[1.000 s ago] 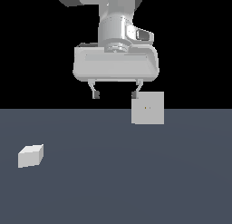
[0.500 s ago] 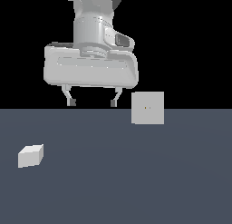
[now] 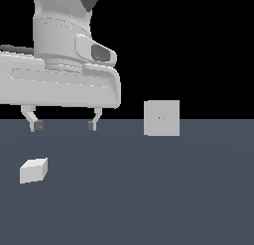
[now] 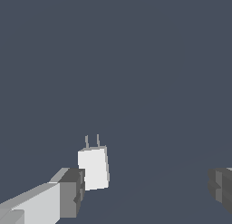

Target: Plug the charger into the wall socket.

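The charger (image 3: 33,170) lies nearest the exterior camera, on the dark grey floor (image 3: 149,199) at about 8 o'clock in that view, close to the view's left edge. It is a small white block resting flat, with nothing touching it. In the wrist view the charger (image 4: 94,168) shows two thin prongs sticking out of one short face, and it sits just beside one dark finger pad (image 4: 71,192); whether that pad is level with the block or above it is hard to judge from this angle, though the exterior view suggests it is above.

Higher and a little farther back hangs the gripper (image 3: 64,125), at about 9 to 10 o'clock in the exterior view. Its two fingers point down and stand wide apart, with only bare floor and black background between them; it holds nothing. The fingertips hover above the floor, apart from the charger, which lies below and toward the exterior view's left of the nearer fingertip. The broad white hand body and the arm (image 3: 62,30) above it fill the view's upper left.

Farthest back stands the socket (image 3: 161,118), an upright light-grey square plate with a tiny yellowish dot at its centre, at about 3 o'clock from the view's middle. It is well apart from both the gripper and the charger.
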You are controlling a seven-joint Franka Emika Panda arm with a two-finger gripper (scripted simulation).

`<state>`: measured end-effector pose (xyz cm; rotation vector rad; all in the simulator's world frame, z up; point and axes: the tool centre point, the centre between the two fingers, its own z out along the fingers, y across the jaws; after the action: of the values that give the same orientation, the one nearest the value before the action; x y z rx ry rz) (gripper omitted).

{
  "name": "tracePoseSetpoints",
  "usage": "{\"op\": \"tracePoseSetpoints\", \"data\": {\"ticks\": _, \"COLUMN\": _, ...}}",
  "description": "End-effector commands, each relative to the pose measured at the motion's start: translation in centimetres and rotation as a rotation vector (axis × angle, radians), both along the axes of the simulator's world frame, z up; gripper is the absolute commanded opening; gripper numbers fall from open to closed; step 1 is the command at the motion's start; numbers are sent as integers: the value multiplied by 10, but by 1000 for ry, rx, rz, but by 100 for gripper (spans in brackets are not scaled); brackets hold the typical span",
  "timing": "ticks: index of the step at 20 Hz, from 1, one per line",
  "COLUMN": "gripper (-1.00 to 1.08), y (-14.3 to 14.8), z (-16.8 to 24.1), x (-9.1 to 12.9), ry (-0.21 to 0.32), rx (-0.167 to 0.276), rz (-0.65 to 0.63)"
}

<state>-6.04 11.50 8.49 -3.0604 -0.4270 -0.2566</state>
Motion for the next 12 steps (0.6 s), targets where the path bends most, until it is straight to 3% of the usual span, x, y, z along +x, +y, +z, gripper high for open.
{"op": "tracePoseSetpoints", "data": {"ticks": 1, "gripper": 100, "y": 12, "z": -6, "x": -6, "ry": -24, "rx": 5, "rz": 34}}
{"op": "tracePoseSetpoints", "data": {"ticks": 12, "gripper": 100, "y": 41, "z": -21, "x": -22, "ry": -79, "rx": 12, "rz": 115}}
